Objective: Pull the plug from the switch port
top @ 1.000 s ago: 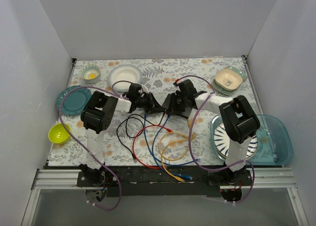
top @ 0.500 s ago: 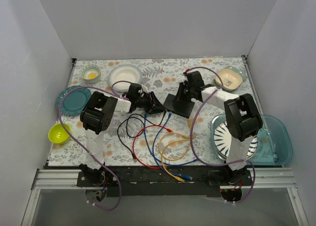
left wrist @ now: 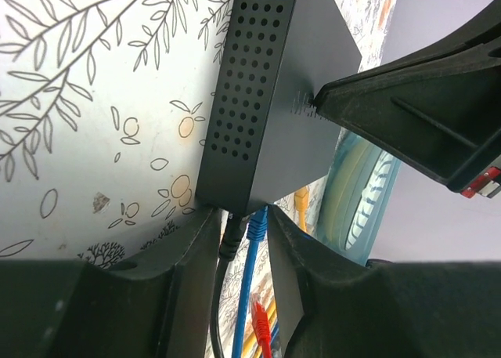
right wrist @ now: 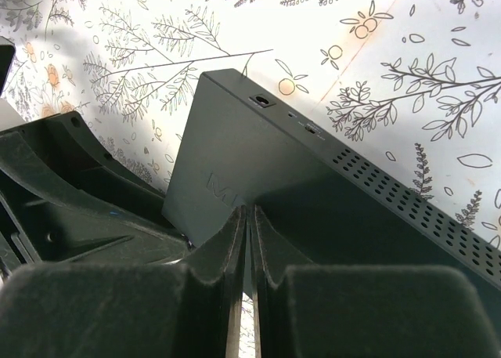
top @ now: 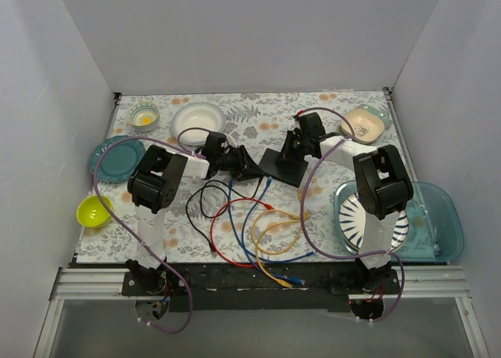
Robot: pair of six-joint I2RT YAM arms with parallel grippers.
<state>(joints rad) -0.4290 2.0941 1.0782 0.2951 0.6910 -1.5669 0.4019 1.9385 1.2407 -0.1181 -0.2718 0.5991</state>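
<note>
The switch (top: 282, 167) is a flat black box lying mid-table; it also shows in the left wrist view (left wrist: 274, 99) and the right wrist view (right wrist: 258, 178). My left gripper (top: 249, 170) is at its left front corner. In the left wrist view the left gripper (left wrist: 244, 225) is partly open around a black plug (left wrist: 232, 236) and a blue plug (left wrist: 257, 225), which sit side by side in the switch's edge. My right gripper (top: 297, 154) is shut and empty, its tips (right wrist: 249, 213) resting on the switch's top face.
Loose red, yellow, blue and black cables (top: 250, 225) coil in front of the switch. A white bowl (top: 199, 118), teal plate (top: 116, 156), yellow-green bowl (top: 93, 211), cream bowl (top: 363, 126) and a teal tray (top: 438, 217) with a striped plate ring the table.
My right gripper has moved back and to the right, off the switch's left part and onto its far side. The switch now shows more fully. The left arm has stayed put.
</note>
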